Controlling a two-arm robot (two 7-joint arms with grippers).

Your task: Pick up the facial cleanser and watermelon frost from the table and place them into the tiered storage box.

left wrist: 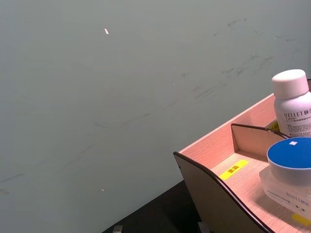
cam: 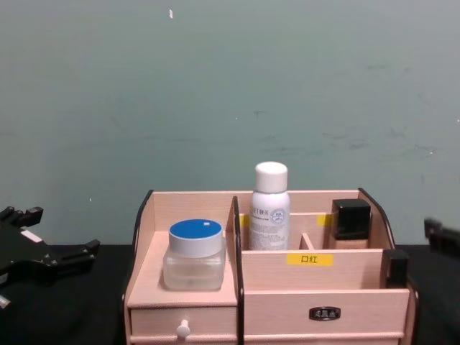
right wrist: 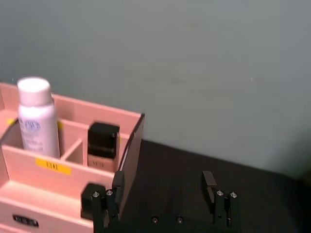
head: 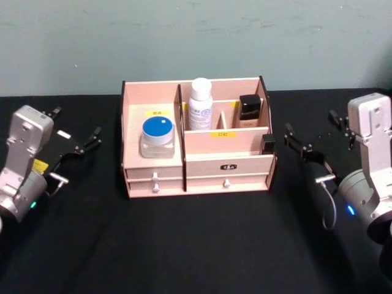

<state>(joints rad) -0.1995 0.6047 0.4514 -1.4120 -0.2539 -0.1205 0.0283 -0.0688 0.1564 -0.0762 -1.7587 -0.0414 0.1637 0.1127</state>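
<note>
Head view: tiered storage box (head: 202,168) sits centred; left gripper (head: 76,142) at nine o'clock and right gripper (head: 306,147) at three o'clock hang with fingers spread wide, holding nothing.

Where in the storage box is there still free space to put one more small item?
In the tiered storage box, the front right compartment is bare between the middle divider and the small black item. The left shelf has room behind the blue-lidded jar. The back right is crowded by the white bottle and the black-capped bottle.
</note>
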